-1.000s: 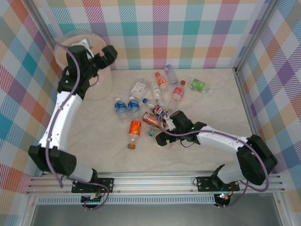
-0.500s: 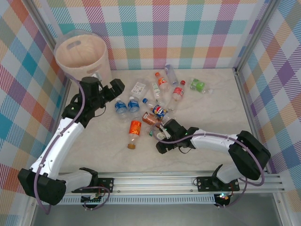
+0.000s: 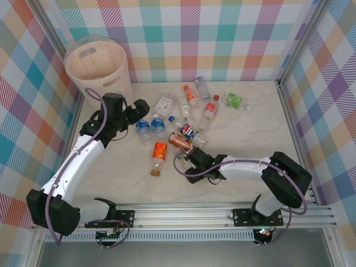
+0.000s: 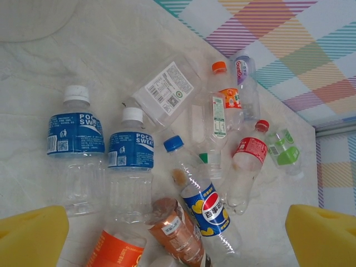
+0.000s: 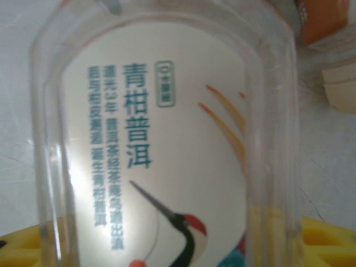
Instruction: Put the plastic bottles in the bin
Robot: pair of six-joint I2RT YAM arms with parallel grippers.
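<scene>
Several plastic bottles (image 3: 188,130) lie scattered mid-table. The cream bin (image 3: 94,64) stands at the far left corner. My left gripper (image 3: 139,108) hangs open above two blue-label bottles (image 4: 75,133), with nothing between its yellow fingers (image 4: 30,236). Below it lie a Pepsi bottle (image 4: 203,203), a brown-label bottle (image 4: 175,231) and an orange-label one (image 3: 159,153). My right gripper (image 3: 186,161) sits low on the table, its yellow pads (image 5: 328,245) against both sides of a clear bottle with a white crane label (image 5: 167,161).
Further back lie a red-label bottle (image 3: 210,108), a green-label one (image 3: 233,100) and an orange-capped one (image 3: 191,95). Checked walls close in the back and both sides. A metal rail (image 3: 183,214) runs along the near edge.
The left arm swung down from over the bin toward the blue-label bottles, staying open. The right gripper moved down and closed in on the white-label bottle.
</scene>
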